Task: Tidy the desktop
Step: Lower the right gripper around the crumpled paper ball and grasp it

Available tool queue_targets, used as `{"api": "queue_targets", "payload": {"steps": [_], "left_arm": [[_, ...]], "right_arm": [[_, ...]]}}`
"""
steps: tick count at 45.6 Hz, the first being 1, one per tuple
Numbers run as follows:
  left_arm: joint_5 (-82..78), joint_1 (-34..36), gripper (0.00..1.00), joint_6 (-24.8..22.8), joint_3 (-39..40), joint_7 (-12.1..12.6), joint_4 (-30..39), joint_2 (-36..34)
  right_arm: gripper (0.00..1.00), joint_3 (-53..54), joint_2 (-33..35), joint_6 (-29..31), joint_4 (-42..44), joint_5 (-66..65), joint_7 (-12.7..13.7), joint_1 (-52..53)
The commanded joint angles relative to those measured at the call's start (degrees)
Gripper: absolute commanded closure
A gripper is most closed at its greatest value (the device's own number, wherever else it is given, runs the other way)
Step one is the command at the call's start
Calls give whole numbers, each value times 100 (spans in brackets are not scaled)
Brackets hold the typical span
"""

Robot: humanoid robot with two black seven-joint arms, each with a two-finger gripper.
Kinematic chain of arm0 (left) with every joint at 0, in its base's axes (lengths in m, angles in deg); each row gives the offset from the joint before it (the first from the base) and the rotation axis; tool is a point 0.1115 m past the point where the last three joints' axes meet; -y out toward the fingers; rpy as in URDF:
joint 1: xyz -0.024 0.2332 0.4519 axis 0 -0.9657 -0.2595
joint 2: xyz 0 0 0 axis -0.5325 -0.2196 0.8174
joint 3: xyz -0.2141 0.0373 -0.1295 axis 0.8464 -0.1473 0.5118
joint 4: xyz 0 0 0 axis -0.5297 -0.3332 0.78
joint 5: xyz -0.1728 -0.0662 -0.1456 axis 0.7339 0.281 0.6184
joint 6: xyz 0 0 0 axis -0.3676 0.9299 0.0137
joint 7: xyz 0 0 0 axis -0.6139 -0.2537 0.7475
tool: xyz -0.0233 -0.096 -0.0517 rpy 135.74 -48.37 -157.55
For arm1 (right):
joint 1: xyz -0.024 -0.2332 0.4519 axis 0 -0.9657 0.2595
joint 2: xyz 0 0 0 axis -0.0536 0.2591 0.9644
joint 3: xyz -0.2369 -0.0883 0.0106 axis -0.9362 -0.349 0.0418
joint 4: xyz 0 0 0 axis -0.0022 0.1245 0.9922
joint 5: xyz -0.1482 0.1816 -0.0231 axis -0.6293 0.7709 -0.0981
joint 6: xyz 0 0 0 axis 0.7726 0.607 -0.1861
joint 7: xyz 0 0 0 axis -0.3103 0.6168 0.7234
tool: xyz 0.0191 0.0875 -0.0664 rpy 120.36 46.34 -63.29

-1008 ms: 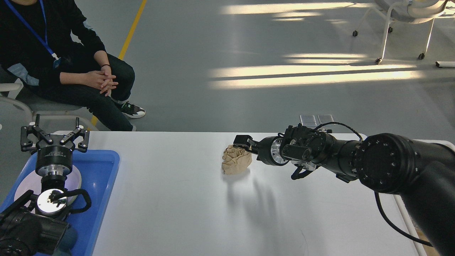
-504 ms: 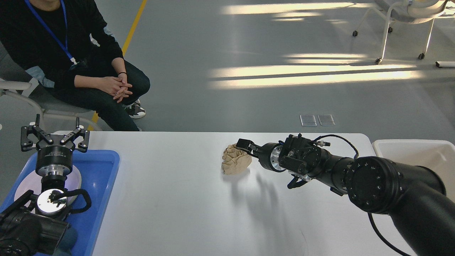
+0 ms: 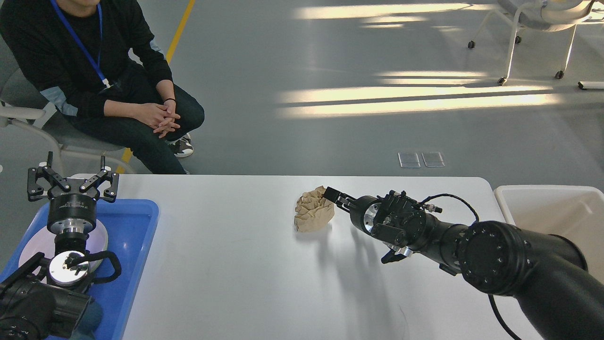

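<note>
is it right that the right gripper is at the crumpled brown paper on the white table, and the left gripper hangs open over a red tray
Not quite: the tray is blue, not red, as the head view shows. The rest holds: the right gripper is at the crumpled brown paper on the white table, and the left gripper hangs open over the tray.

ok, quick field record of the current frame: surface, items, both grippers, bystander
surface: white desktop
item on surface: crumpled tan paper wad, near the far edge
left side: blue tray holding a white plate
right side: white bin beside the desktop
left gripper: open, above the tray, holding nothing
right gripper: at the wad's right side; open or shut, cannot tell
bystander: seated person, hands clasped
</note>
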Motion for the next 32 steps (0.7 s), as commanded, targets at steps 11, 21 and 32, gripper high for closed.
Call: {"api": "queue_targets", "payload": {"steps": [11, 21, 32], "left_arm": [[-8, -1, 4, 0, 0, -1, 6, 0], [0, -1, 4, 0, 0, -1, -3, 0], [0, -1, 4, 0, 0, -1, 6, 0]], "right_arm": [[4, 17, -2, -27, -18, -3, -35, 0], [5, 315, -2, -9, -26, -3, -88, 9], [1, 808, 7, 35, -62, -3, -106, 0]]}}
